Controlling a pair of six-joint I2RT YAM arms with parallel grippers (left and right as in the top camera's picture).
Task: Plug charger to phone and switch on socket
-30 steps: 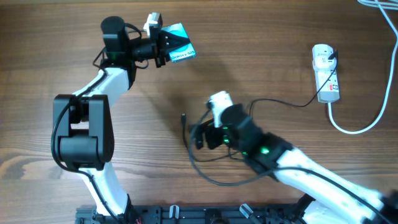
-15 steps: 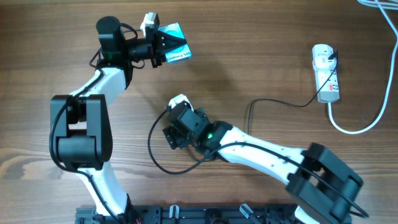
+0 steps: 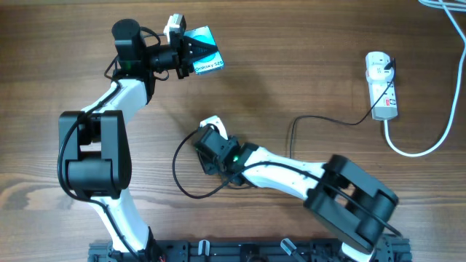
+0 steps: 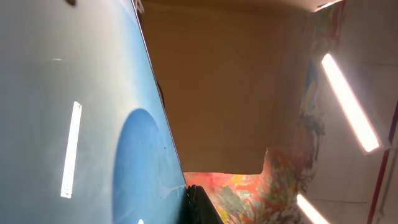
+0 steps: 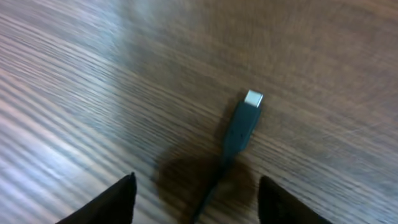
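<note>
My left gripper (image 3: 191, 57) is shut on the phone (image 3: 207, 55), holding it above the table at the top left. The phone's teal screen (image 4: 74, 112) fills the left side of the left wrist view beside one black finger (image 4: 202, 208). In the table's middle my right gripper (image 3: 202, 144) stands open over the charger's end. The charger's black plug with its silver tip (image 5: 252, 98) lies just ahead of the fingers (image 5: 118, 199), and its cable runs back between them, touching neither. The white socket (image 3: 381, 86), with its red-orange switch (image 3: 390, 102), lies at the far right.
The charger's thin black cable (image 3: 328, 118) runs from the socket to the middle and passes under my right gripper. A thick white cord (image 3: 429, 145) curves along the right edge. Both arm bases stand at the near edge.
My right arm has swung left and its gripper now sits over the charger's plug end. The arm's own cable loop has shifted left with it. The left arm with the phone has barely moved.
</note>
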